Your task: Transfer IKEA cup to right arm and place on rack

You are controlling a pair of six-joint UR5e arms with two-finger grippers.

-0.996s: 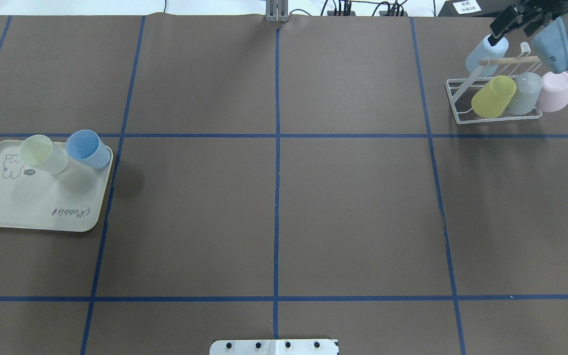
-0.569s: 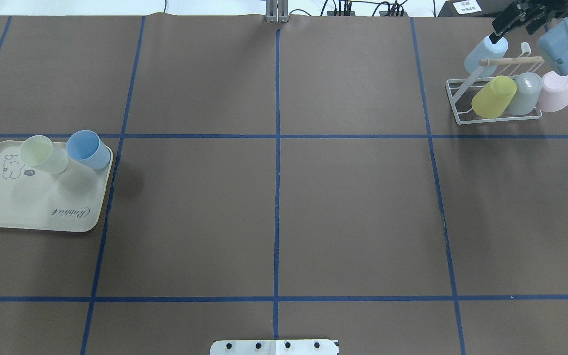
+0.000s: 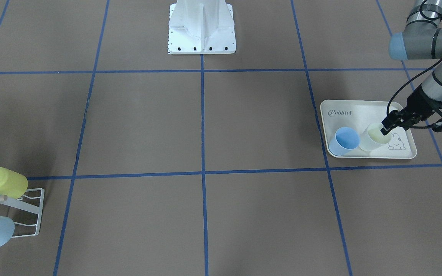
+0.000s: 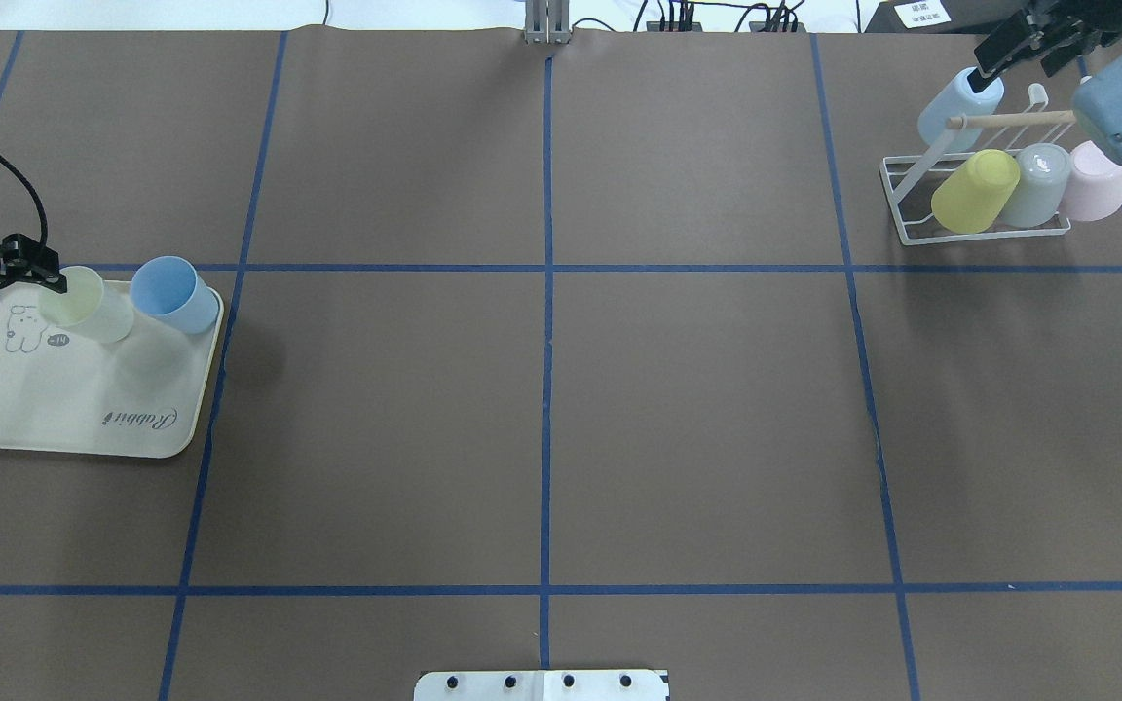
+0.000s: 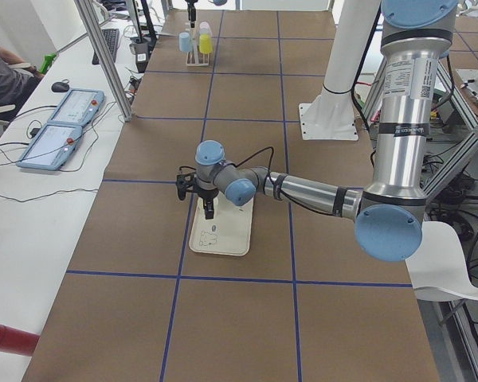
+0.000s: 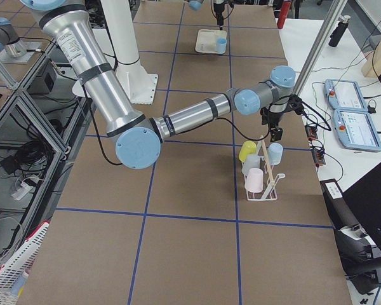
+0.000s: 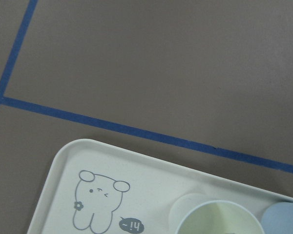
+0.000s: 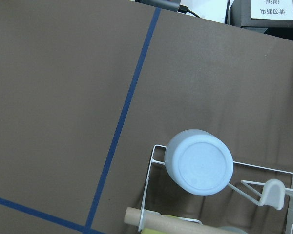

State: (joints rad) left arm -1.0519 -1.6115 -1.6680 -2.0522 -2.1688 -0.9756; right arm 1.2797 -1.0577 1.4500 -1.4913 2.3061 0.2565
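The matt brown paper-like sheet (image 4: 697,409) is crossed by smooth blue tape (image 4: 547,389). At 9 o'clock, the cream tray (image 4: 55,409) looks like smooth satin plastic; its pale cup (image 4: 84,304) is translucent plastic, the blue cup (image 4: 171,292) opaque. At 2 o'clock, the rack (image 4: 912,209) is white coated wire with a bare wooden dowel (image 4: 1009,120); its grey cup (image 4: 1038,180) shows a glossy glint. The right arm (image 6: 190,113) has brushed metal tubes.

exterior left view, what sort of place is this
Probably a robotics lab workcell: the left arm stretched over a table taped in a blue grid, and two teach pendants on the side bench.
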